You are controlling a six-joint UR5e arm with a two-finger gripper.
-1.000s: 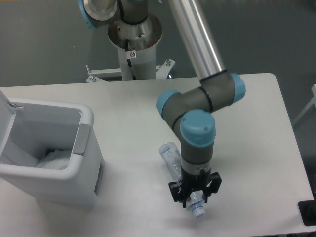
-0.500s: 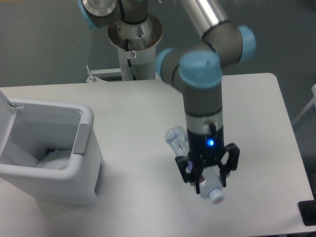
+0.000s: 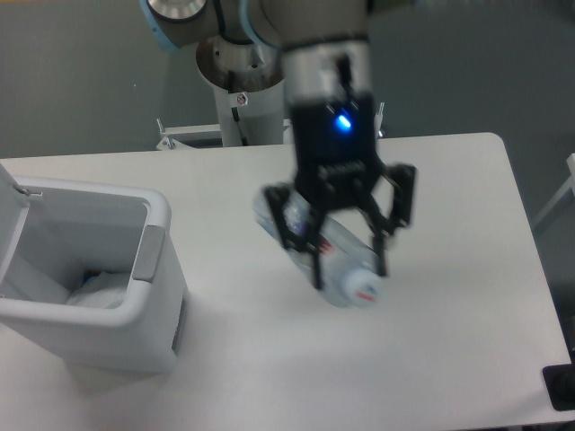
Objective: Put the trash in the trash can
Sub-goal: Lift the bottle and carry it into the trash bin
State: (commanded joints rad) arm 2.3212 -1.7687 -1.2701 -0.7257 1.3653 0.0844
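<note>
My gripper (image 3: 349,260) hangs well above the table's middle, shut on the crushed clear bottle (image 3: 334,259), whose blue-white cap (image 3: 361,287) points down toward the front right. Motion blurs the bottle and the fingers. The white trash can (image 3: 135,296) stands at the left with its lid (image 3: 11,215) swung open. Inside it lies a white packet (image 3: 101,289) on the bottom. The gripper is to the right of the can's opening and some way from it.
The arm's base column (image 3: 243,90) rises behind the table's far edge. The table's right edge (image 3: 530,269) runs down the right side, and a dark object (image 3: 561,386) sits at the lower right corner.
The gripper has risen almost straight up from the table with the bottle. The bottle now hangs high in the air.
</note>
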